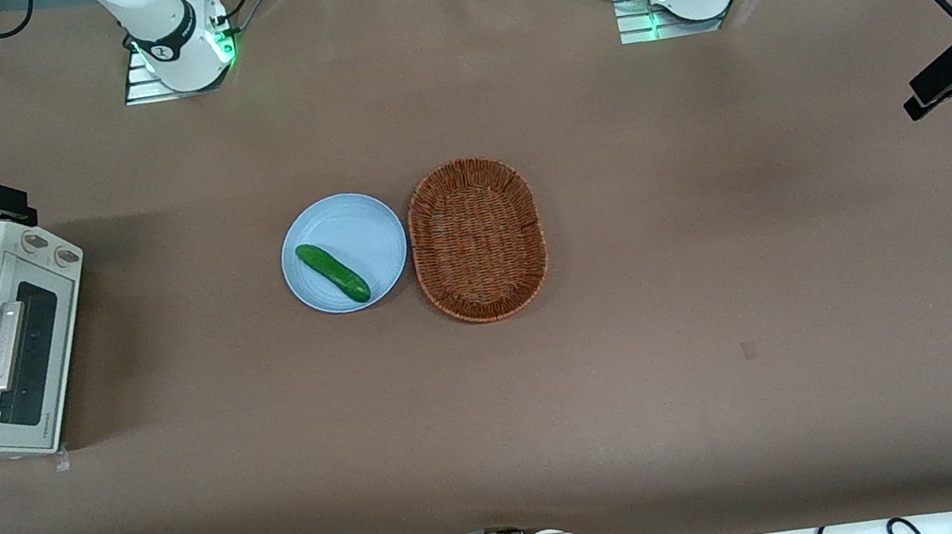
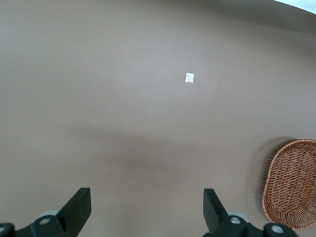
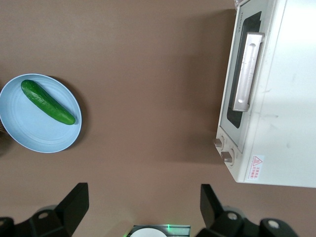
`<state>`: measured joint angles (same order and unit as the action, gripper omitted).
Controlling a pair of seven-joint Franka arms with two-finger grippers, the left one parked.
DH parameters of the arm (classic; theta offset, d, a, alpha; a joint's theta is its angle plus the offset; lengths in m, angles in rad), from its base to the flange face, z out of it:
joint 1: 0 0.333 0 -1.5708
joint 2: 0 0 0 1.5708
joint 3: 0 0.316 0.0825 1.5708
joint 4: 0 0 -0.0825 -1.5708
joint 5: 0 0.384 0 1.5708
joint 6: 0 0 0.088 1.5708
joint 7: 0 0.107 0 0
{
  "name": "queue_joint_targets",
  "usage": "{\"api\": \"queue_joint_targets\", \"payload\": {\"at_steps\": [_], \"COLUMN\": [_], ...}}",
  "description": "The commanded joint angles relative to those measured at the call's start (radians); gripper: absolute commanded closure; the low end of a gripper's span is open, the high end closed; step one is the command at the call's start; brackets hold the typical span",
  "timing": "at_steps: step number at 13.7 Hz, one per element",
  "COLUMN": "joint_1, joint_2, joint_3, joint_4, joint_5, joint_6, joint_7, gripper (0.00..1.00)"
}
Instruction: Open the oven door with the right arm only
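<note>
Hovering high with my claw (image 3: 143,207) spread wide and holding nothing, I look down on the oven door (image 3: 244,79), shut, well below me and off to one side; its handle (image 3: 248,71) faces sideways, ready for my descent.

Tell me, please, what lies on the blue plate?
One green cucumber lies on the blue plate; the patch of plate under it is covered. The tool hangs open above the table, away from the closed oven door.
</note>
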<state>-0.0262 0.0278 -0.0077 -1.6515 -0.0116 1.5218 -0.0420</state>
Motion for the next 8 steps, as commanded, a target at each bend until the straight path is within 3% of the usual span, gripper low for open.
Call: {"api": "queue_joint_targets", "payload": {"at_steps": [1, 8], "joint_1": [0.012, 0.017], "joint_2": [-0.008, 0.004], "joint_3": [-0.015, -0.012], "joint_4": [-0.004, 0.018], "joint_5": [0.005, -0.004], "joint_6": [0.017, 0.006], "joint_7": [0.011, 0.004], "gripper": [0.0, 0.0]}}
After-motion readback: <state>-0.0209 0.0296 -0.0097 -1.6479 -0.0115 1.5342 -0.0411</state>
